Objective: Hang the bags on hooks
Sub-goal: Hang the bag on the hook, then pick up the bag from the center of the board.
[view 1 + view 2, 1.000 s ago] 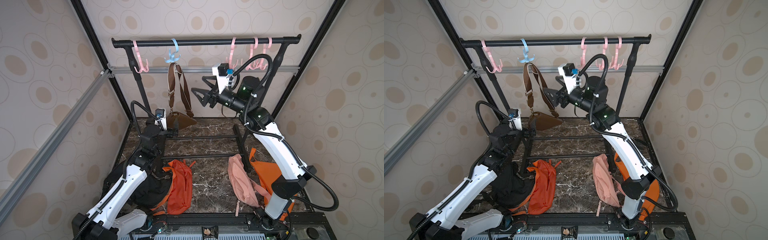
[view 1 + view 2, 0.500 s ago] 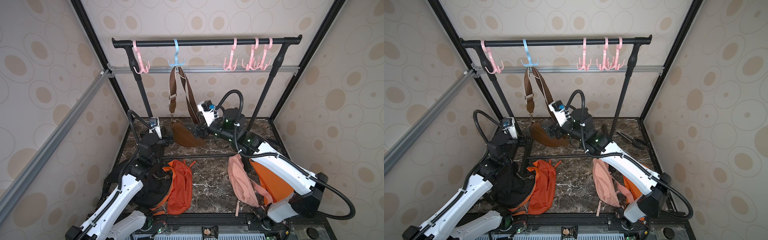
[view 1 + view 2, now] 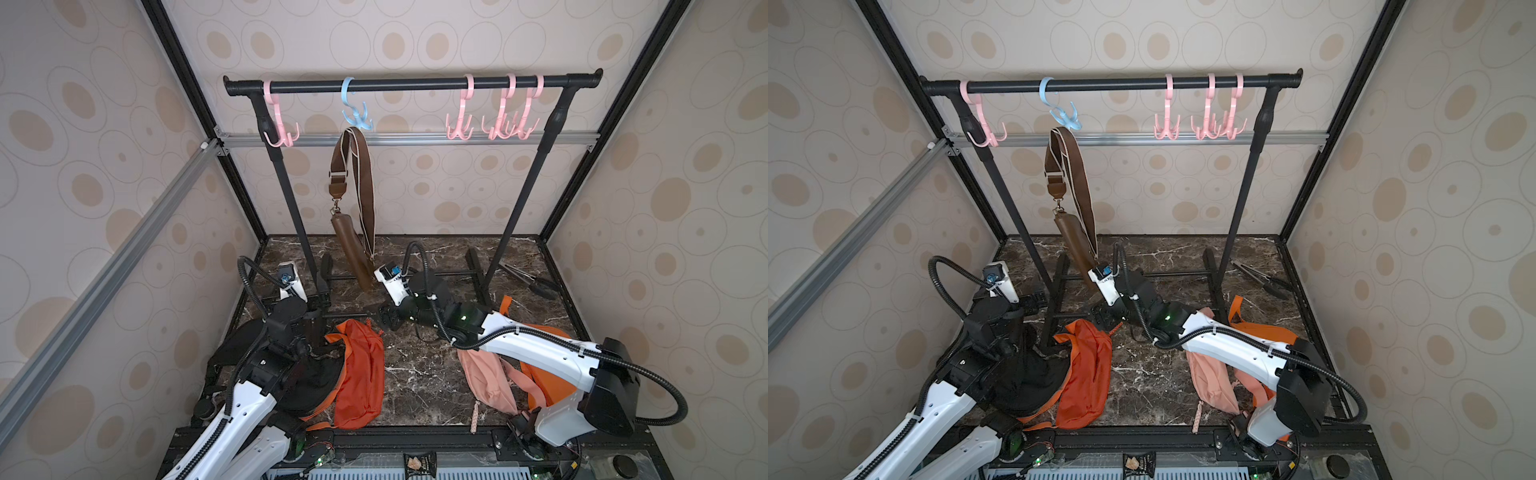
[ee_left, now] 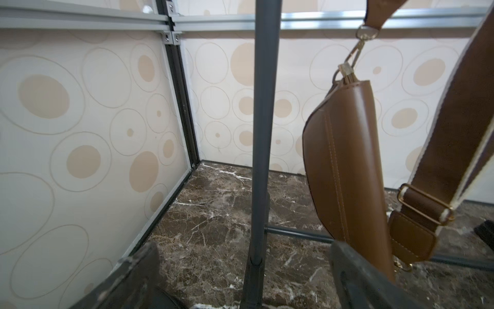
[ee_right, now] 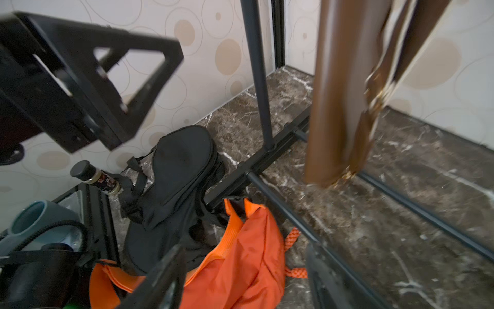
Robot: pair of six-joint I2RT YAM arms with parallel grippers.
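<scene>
- Brown bag [image 3: 349, 249]: on blue hook [image 3: 356, 116] by strap [image 3: 362, 174], body low near rack post [image 3: 286, 199].
- R end effector [image 5: 244, 250]: jaws partly apart, empty, low over orange bag [image 3: 359, 374] on worktop [image 3: 419, 374].
- L end effector [image 4: 244, 247]: wide open, empty.
- Likely next: pinch orange strap [image 5: 231, 211], not fabric bulk; lift clear of rack base bar [image 5: 280, 211]; aim for free pink hook [image 3: 459, 124].
</scene>
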